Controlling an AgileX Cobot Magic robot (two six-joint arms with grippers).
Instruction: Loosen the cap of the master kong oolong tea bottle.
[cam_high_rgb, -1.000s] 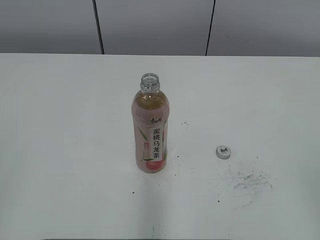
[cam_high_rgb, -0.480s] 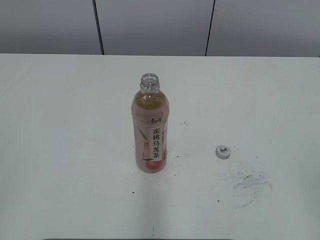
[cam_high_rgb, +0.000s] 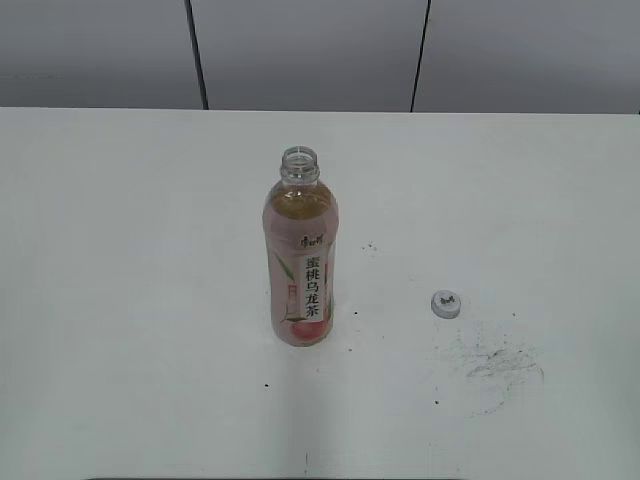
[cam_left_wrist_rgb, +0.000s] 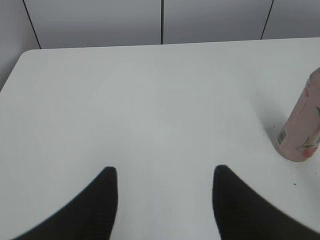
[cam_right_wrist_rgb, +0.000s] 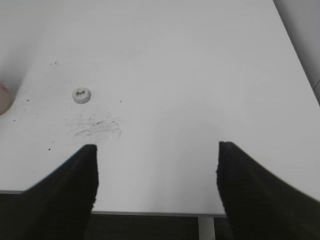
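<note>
You are seeing both end effectors, left (cam_left_wrist_rgb: 163, 187) and right (cam_right_wrist_rgb: 156, 165), hovering open and empty over the surface (cam_high_rgb: 120, 300), while the uncapped master kong oolong tea bottle (cam_high_rgb: 300, 265) is standing upright with the cap (cam_high_rgb: 447, 303) lying well apart.

A plain white table (cam_high_rgb: 130, 300) fills the room's foreground, its far edge meeting a grey panelled wall (cam_high_rgb: 300, 50). Near the middle of the tabletop stands the master kong oolong tea bottle (cam_high_rgb: 300, 270), upright, its neck open with no top on it, the pink-and-white label facing forward. Off to the right of it, well apart, the cap (cam_high_rgb: 446, 303) lies flat on the surface with its printed top facing up. Just in front of the cap a patch of grey scuff marks (cam_high_rgb: 495, 365) smears the white surface, and a few small dark specks (cam_high_rgb: 369, 247) dot the table between bottle and cap.
</note>
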